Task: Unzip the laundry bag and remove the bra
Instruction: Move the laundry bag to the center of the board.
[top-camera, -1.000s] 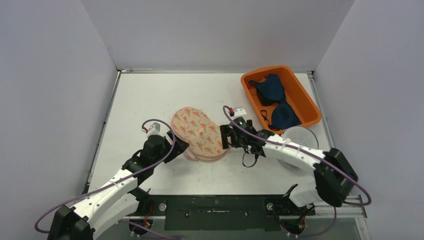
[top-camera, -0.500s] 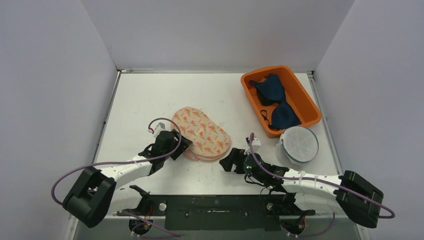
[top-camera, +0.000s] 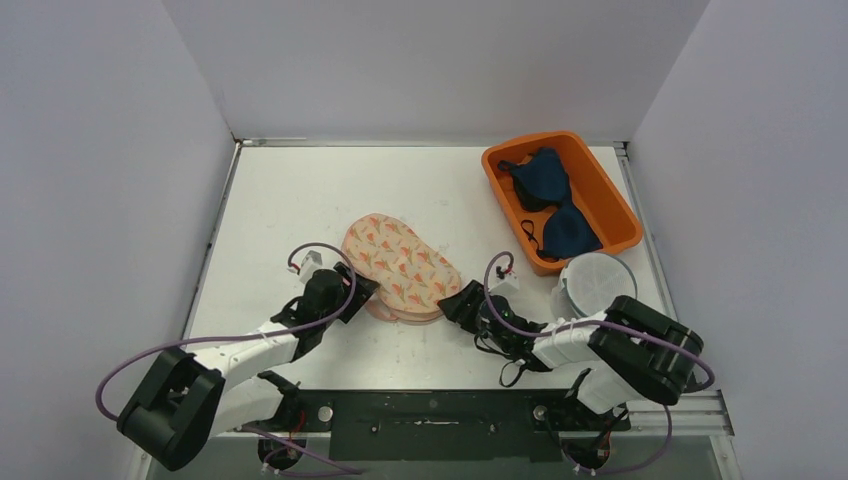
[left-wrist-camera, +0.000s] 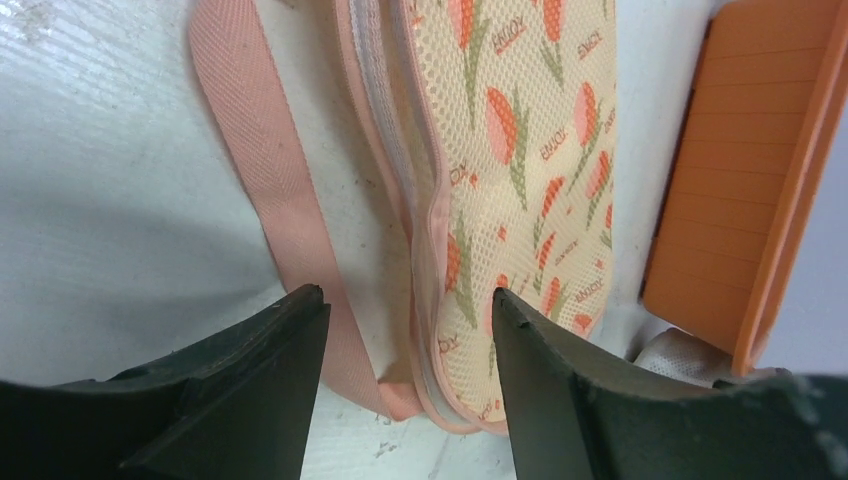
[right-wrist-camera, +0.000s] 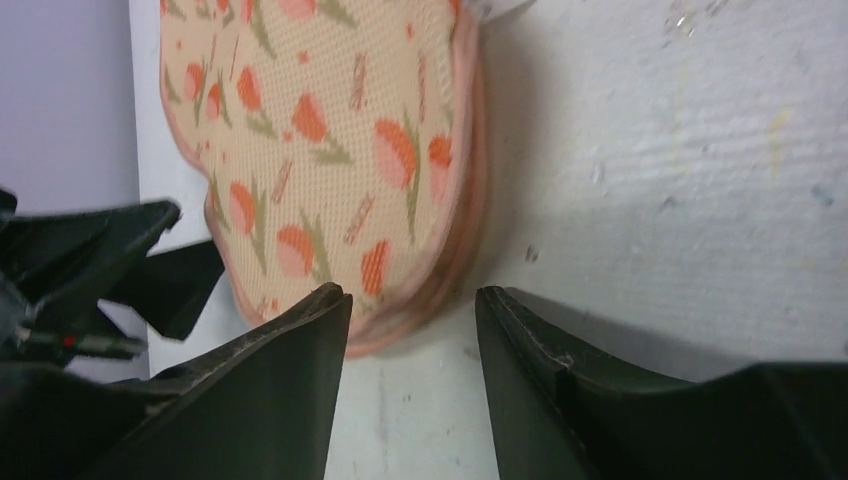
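Left jaws and right jaws stand apart, empty. Between them lies the laundry bag (top-camera: 400, 268) (tulip-printed mesh).

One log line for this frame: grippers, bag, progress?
left gripper: open, at laundry bag left end | right gripper: open, at right end | bag: flat on table, unheld | zip: looks closed

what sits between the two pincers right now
The near end of the floral laundry bag: the left pincer faces one side of it, the right pincer the other. The top view shows it, and both wrist views agree.
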